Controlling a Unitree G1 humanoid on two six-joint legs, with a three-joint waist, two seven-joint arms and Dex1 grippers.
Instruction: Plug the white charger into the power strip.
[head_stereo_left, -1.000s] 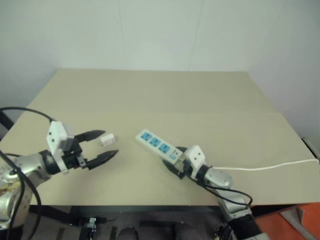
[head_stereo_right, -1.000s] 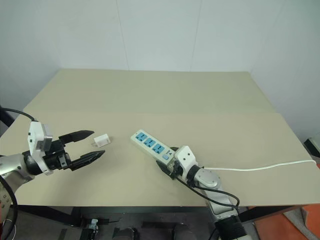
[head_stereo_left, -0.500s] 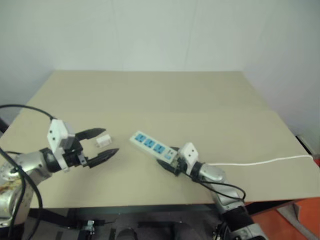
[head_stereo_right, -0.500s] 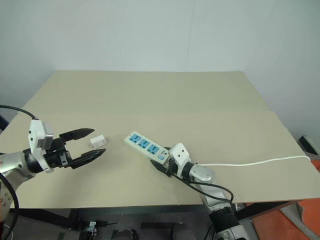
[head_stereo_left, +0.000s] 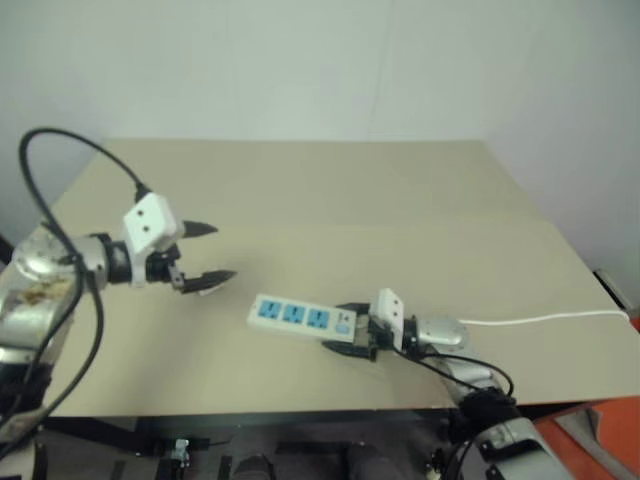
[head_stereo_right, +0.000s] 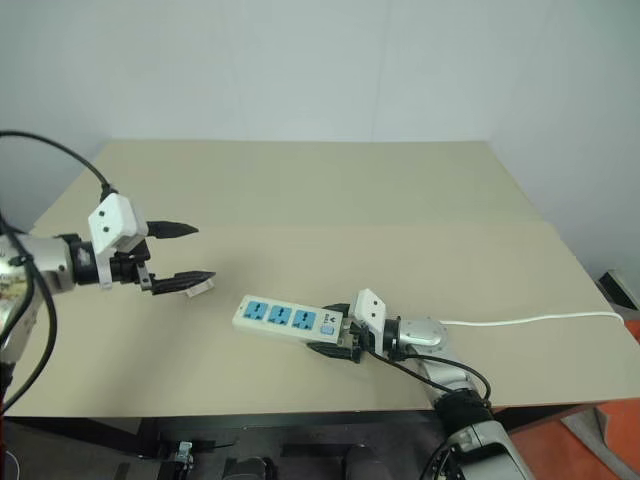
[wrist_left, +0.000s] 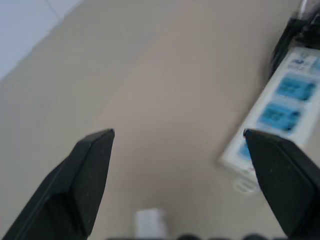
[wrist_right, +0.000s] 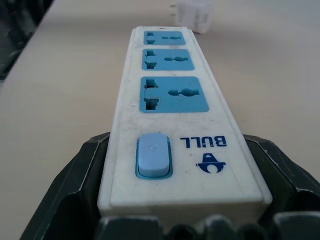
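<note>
now power strip (head_stereo_right: 283, 318) lies crosswise, right jaws clamping switch end; left jaws apart.

The power strip (head_stereo_right: 286, 319) lies on the table (head_stereo_right: 400, 220) near its front edge. At the strip's right end sits the right claw (head_stereo_right: 338, 343), its two fingers against the strip's sides, and the strip's cord (head_stereo_right: 520, 320) runs off rightward from there. The white charger (head_stereo_right: 201, 287) lies on the table left of the strip and slightly behind it, apart from it. The left claw (head_stereo_right: 182, 252) is above the charger.
</note>
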